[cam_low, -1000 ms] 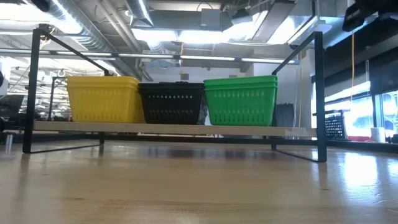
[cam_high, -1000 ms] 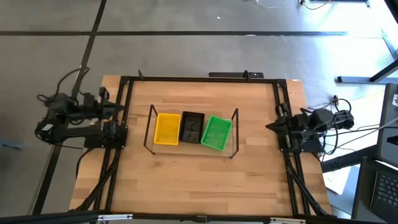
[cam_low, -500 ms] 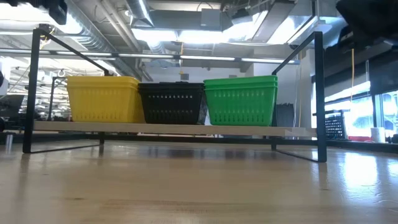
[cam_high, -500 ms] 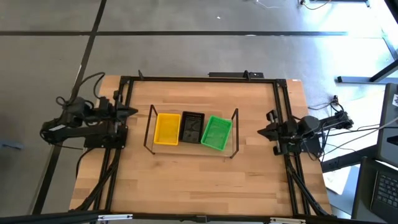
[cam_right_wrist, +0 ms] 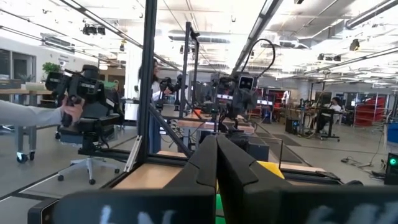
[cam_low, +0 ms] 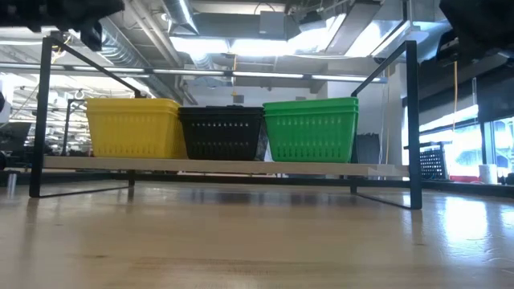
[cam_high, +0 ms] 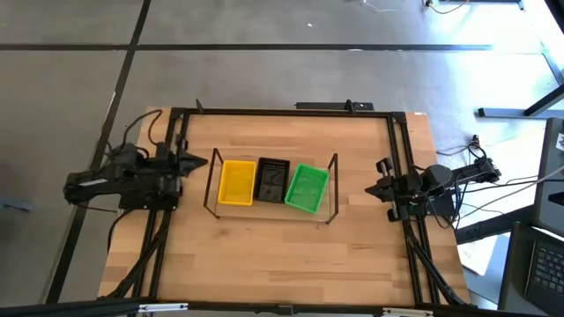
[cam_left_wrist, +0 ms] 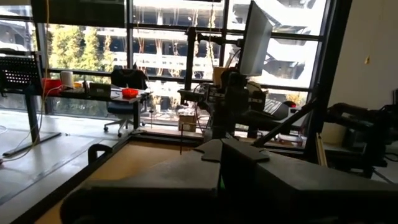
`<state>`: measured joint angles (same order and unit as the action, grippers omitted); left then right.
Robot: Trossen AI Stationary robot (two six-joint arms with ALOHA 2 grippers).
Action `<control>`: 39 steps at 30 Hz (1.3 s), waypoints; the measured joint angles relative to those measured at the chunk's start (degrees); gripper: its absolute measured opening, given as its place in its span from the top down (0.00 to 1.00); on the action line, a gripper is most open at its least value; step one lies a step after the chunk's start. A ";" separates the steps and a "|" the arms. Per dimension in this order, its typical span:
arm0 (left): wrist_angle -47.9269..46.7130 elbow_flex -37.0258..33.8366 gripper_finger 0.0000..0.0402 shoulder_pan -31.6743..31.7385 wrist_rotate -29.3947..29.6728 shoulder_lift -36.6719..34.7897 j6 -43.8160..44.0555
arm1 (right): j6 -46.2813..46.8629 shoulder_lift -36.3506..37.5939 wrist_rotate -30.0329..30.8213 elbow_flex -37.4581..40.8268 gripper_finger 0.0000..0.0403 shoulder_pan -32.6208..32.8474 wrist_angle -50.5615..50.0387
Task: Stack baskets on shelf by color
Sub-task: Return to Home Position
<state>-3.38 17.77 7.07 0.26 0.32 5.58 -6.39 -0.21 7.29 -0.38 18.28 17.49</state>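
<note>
Three basket stacks stand side by side on the shelf board: yellow, black and green, each resting by its base on the board. My left gripper is shut and empty; it hovers just left of the shelf's left wire frame and points at it. My right gripper is shut and empty, and stays off to the right of the right wire frame.
Black rails run along the table's left and right sides under both arms. Bare wood lies between the shelf and the near edge. The shelf's tall wire posts stand at both short ends. Beyond the table are desks, chairs and a person.
My left arm has reached steadily toward the table's right, bringing its gripper from the left rail up to the shelf's left frame. My right gripper shifted a little toward the shelf early on, then held still. The baskets have not moved.
</note>
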 joint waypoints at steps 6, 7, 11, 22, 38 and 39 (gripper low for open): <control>10.76 -7.50 1.00 0.02 -2.10 0.00 -0.15 | -0.04 0.00 -1.67 0.00 1.00 0.00 -0.05; 12.78 -8.76 1.00 0.02 -3.06 0.00 -0.14 | -0.09 0.00 -2.64 0.00 1.00 0.00 -0.06; 17.71 -13.33 1.00 0.02 -4.49 0.00 0.23 | 0.07 0.00 -4.54 0.00 1.00 0.00 -0.06; 21.97 -17.32 1.00 0.02 -9.17 0.04 0.28 | 0.07 0.00 -4.52 0.00 1.00 0.02 -0.24; 17.94 -17.32 1.00 0.02 -13.28 0.03 0.31 | 0.09 0.00 -4.42 -0.01 1.00 0.01 -4.06; 16.79 -17.32 1.00 0.02 -13.28 0.02 0.29 | 0.08 0.00 -4.42 -0.01 1.00 0.02 -4.06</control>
<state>13.41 0.45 7.09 -13.02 0.34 5.87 -6.32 -0.21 2.87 -0.39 18.31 13.43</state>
